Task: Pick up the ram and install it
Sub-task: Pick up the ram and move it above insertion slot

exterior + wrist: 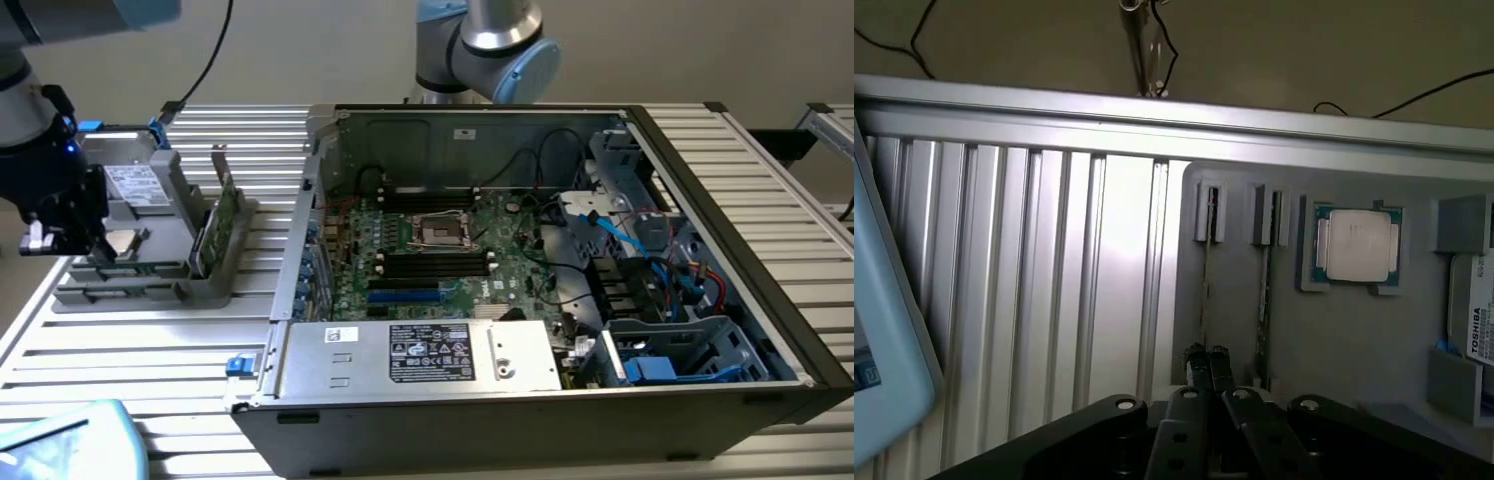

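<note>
Ram (1205, 290): 1 thin green stick, stood on edge in 1 of 2 slots of the grey holder (1334, 340), which is set beside the open computer case (561, 260); gripper (1206, 358) positioned over the holder, fingers pressed together, nothing grasped.

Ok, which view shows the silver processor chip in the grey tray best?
The wrist view: the processor chip faces the camera squarely, its whole silver lid and green border visible in the tray. The exterior view shows it as a small pale patch, seen obliquely.
</note>
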Tool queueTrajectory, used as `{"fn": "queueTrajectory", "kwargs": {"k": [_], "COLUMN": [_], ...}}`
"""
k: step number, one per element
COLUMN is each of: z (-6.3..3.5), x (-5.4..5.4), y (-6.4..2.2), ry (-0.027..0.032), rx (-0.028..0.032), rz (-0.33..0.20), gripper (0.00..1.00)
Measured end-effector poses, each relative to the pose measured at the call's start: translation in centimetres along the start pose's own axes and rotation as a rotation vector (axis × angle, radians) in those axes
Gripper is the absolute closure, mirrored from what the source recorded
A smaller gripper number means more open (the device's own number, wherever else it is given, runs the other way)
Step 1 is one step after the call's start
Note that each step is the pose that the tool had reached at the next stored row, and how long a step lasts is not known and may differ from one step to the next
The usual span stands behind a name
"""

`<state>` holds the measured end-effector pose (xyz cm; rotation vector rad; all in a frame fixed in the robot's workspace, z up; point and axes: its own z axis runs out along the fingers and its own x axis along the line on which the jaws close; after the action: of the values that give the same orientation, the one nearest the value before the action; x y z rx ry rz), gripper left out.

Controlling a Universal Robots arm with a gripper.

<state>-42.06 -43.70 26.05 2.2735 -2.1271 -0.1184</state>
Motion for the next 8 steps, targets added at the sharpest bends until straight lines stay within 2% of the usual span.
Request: {"fn": "queueTrajectory", "kwargs": {"k": [8], "z": [0.20], "x": [0.00], "y": [0.05], "ry": [0.0000], "rx": [-0.0002], "rz": [0.000], "gripper": [0.90]}}
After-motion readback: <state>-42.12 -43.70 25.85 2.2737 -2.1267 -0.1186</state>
